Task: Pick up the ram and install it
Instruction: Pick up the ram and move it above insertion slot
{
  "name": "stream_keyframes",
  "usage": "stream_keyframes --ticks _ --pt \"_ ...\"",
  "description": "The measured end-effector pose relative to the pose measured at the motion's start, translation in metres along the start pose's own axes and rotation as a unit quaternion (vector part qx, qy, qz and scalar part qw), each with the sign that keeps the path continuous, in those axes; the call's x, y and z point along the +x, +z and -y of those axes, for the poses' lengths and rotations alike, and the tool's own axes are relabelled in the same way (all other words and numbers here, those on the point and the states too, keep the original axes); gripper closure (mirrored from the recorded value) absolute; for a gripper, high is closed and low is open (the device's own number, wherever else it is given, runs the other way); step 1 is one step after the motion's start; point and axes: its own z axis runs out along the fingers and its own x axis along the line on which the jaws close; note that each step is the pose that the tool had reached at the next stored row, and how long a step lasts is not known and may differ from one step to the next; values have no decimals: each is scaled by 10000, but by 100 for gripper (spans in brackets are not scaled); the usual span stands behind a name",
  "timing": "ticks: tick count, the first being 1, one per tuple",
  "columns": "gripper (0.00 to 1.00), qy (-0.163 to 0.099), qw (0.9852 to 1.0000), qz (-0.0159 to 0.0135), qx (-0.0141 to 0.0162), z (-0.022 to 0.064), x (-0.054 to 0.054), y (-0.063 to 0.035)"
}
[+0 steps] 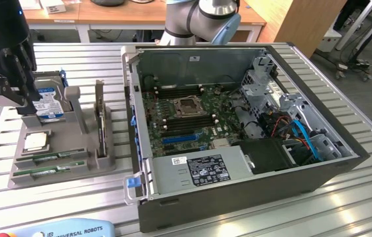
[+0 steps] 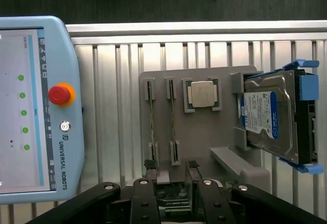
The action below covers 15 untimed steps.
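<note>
Two green ram sticks (image 1: 49, 158) (image 1: 46, 172) stand on edge in slots at the near end of a grey holder (image 1: 74, 148) on the exterior view's left. In the wrist view they appear as thin strips, ram (image 2: 151, 116) and ram (image 2: 171, 116), on the holder (image 2: 199, 132). My gripper (image 1: 22, 103) hangs above the holder's far end, near the hard drive. My gripper (image 2: 171, 175) is open, with nothing between its black fingers (image 2: 149, 169). The open computer case (image 1: 239, 173) lies to the holder's right, its motherboard (image 1: 186, 111) showing long memory slots.
The holder also carries a silver CPU (image 2: 201, 93) and a blue-labelled hard drive (image 2: 271, 116) in a blue bracket. A teach pendant (image 2: 36, 106) with a red stop button lies on the slatted metal table (image 2: 112, 106) beside the holder. The arm's base (image 1: 199, 19) stands behind the case.
</note>
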Motion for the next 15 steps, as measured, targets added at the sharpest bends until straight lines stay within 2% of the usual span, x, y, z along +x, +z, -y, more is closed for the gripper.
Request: stream_keyframes --ticks 4,15 --pt "65 0 10000 0 10 1 1 60" --pt "65 0 10000 1 15 9 6 258"
